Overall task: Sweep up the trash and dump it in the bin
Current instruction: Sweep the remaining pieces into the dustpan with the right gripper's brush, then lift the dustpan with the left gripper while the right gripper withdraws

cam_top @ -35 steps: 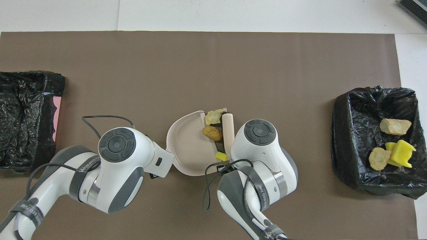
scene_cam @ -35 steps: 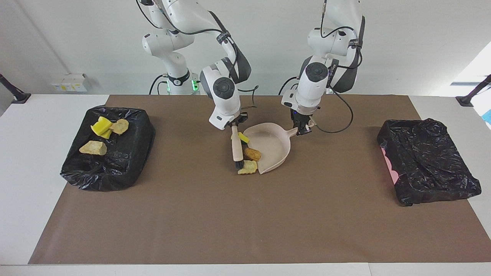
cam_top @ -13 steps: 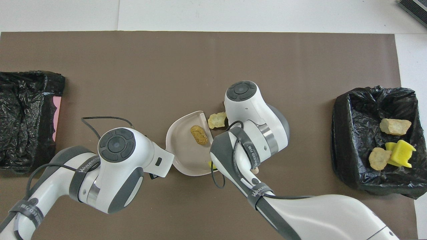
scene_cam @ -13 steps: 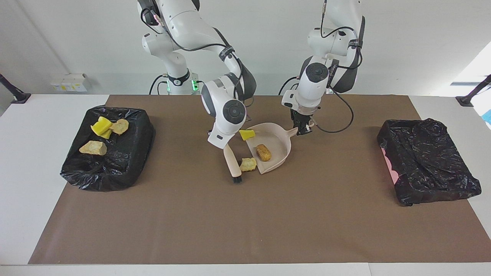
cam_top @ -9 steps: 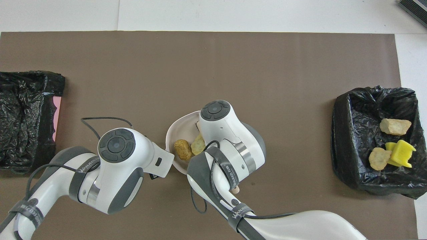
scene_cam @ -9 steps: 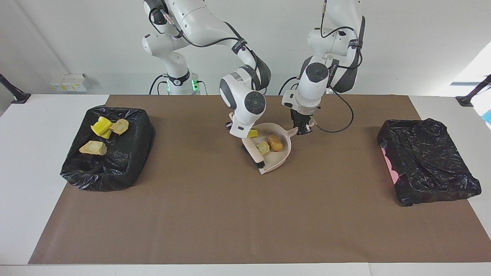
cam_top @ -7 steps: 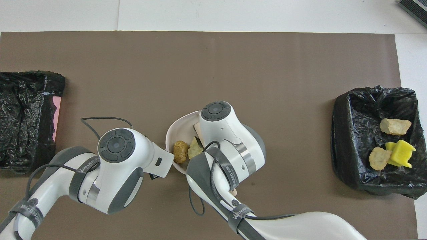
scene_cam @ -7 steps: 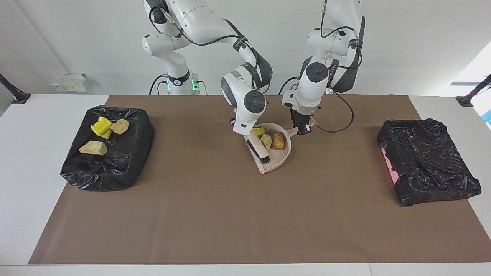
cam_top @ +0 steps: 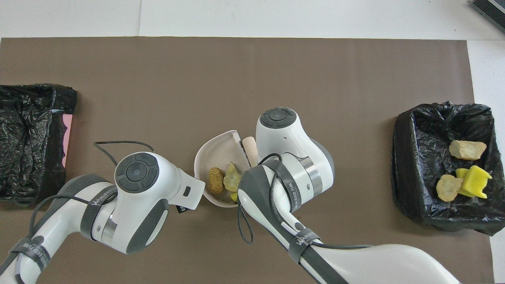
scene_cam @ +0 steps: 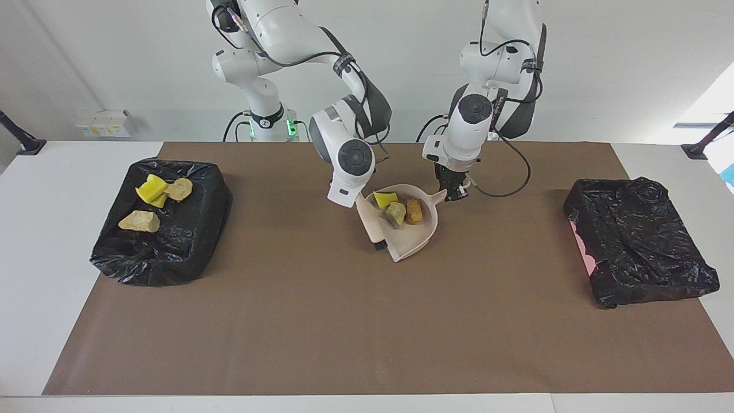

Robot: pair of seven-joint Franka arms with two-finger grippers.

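Now yellow, beige, orange-brown trash (scene_cam: 397, 209) in dustpan (scene_cam: 421, 232), left tool (scene_cam: 456, 195) gripping its handle, right tool (scene_cam: 360, 202) gripping brush (scene_cam: 373, 226).

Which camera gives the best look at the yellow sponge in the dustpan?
The facing view: the yellow sponge lies in full sight in the dustpan, beside a beige lump. In the overhead view, the right arm covers nearly all of the sponge; only a yellow sliver shows.

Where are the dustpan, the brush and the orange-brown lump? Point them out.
dustpan (scene_cam: 414, 240): facing view, bare floor near its open lip.
brush (scene_cam: 371, 223): facing view, beige back.
orange-brown lump (cam_top: 215, 180): overhead view, its middle.
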